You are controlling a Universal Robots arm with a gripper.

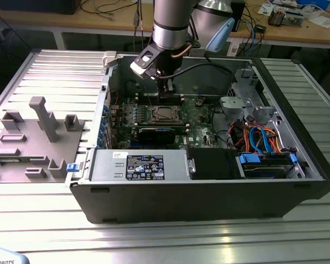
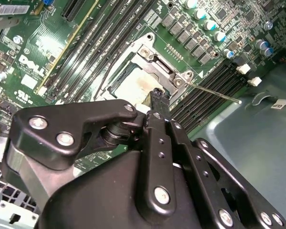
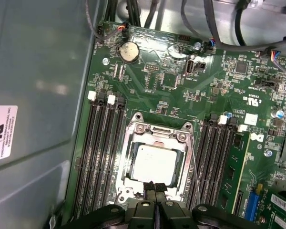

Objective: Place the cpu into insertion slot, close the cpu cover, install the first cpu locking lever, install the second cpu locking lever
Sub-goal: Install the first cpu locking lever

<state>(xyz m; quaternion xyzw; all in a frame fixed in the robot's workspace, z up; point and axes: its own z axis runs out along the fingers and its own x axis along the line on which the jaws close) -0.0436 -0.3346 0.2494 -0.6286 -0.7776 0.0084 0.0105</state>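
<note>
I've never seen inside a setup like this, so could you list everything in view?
computer case: one, black, open, on the ribbed metal table
circuit board: one, green, inside the case
cpu: one, silver, mid-board
cpu cover: one, silvery frame, around the chip
levers: two, thin metal rods, beside the cover
coin battery: one, silver, on the board
cables: several, blue and orange, case's end at the exterior view's right
tray: one, grey, exterior view's left of the case
arm: one, silver-grey, above the case
pincer: one, black, shut, at the cover's edge
</note>
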